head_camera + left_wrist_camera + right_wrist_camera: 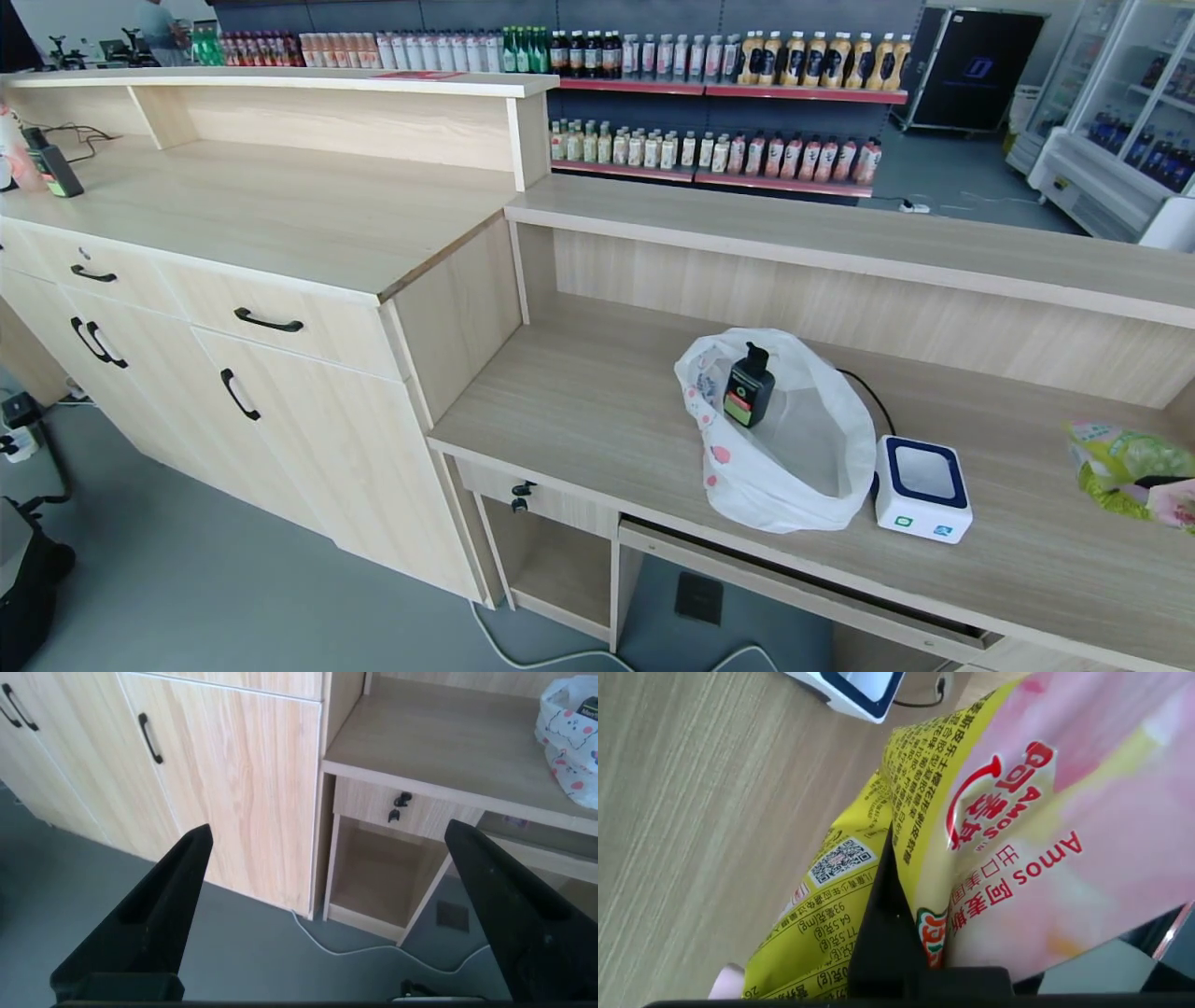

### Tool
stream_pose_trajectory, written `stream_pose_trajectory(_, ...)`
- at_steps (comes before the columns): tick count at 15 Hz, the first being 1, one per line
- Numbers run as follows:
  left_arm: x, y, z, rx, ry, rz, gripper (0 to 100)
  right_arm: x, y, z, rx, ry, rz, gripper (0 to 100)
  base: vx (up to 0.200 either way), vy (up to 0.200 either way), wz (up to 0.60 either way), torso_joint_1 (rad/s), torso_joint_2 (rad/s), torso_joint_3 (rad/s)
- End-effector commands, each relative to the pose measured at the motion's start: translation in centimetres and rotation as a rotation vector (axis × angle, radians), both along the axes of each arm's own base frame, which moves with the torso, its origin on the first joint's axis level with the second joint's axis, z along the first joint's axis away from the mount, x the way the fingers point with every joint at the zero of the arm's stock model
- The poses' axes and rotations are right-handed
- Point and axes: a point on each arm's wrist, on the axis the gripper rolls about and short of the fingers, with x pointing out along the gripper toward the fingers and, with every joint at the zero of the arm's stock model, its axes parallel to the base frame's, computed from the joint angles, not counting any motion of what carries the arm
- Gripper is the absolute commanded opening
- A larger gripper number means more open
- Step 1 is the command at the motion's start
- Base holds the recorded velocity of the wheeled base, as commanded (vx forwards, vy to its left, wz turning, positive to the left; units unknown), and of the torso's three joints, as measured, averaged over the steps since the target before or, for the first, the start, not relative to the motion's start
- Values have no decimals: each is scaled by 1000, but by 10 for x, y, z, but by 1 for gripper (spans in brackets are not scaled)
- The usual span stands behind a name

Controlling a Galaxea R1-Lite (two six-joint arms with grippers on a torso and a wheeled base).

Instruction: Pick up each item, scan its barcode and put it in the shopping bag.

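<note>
Right gripper (901,952), pinching the snack packet (1018,831); I see one finger, the other hidden behind the film. Packet cut off by the head view's right edge, at the counter's (597,411) right end; long axis unclear. Left gripper (329,835) spread, near the cabinet (234,784). Bottle (749,385) upright in the bag (794,485), beside the scanner (922,488).

left pincer (329,829) spread wide | right pincer (1029,905) clamped on snack bag (999,775)

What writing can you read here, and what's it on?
On the snack packet: red logo lettering, a square code and lines of fine print.
On the bottle in the shopping bag: label too small to read.
On the scanner: two tiny icons, unreadable.
On the shelf bottles: too small.
</note>
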Motion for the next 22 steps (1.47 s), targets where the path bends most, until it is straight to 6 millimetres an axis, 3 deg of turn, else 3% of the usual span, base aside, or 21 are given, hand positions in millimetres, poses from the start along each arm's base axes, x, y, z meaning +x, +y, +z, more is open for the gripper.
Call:
stream_pose_trajectory(1,0,0,0,0,-1,1,100,30,1,-16,38,35,79,0,0,0,0,0,0,0)
stream_pose_trajectory(3,0,0,0,0,-2,1,100,50,2,-20,56,49,119,0,0,0,0,0,0,0)
stream_pose_trajectory(7,0,0,0,0,-1,1,100,60,-5,-38,99,128,139,0,0,0,0,0,0,0)
stream_pose_trajectory(12,0,0,0,0,-1,1,100,78,-17,-31,2,72,192,0,0,0,0,0,0,0)
stream_pose_trajectory(22,0,0,0,0,-1,1,100,89,5,-34,7,104,290,0,0,0,0,0,0,0)
